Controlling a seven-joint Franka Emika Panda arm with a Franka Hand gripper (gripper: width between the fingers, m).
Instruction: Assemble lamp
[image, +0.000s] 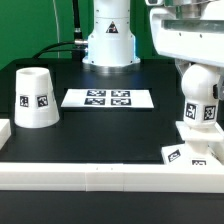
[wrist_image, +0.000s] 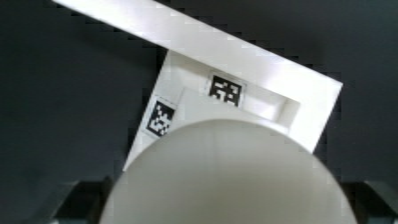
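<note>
The round-topped white bulb (image: 200, 103) stands upright over the low square base (image: 188, 151) at the exterior view's right, by the front rail. Its lower end meets the base; I cannot tell whether it is seated. My gripper (image: 200, 72) comes down from above and is shut on the bulb's top. In the wrist view the bulb (wrist_image: 222, 170) fills the space between the dark fingers (wrist_image: 75, 203), with the tagged base (wrist_image: 228, 95) beneath it. The tapered shade (image: 35, 97) stands alone at the exterior view's left.
The marker board (image: 108, 99) lies flat mid-table. A white border rail (image: 90, 176) runs along the front edge, also seen in the wrist view (wrist_image: 169, 35). A rail piece (image: 4, 134) sits at the left. The robot's pedestal (image: 108, 40) stands behind.
</note>
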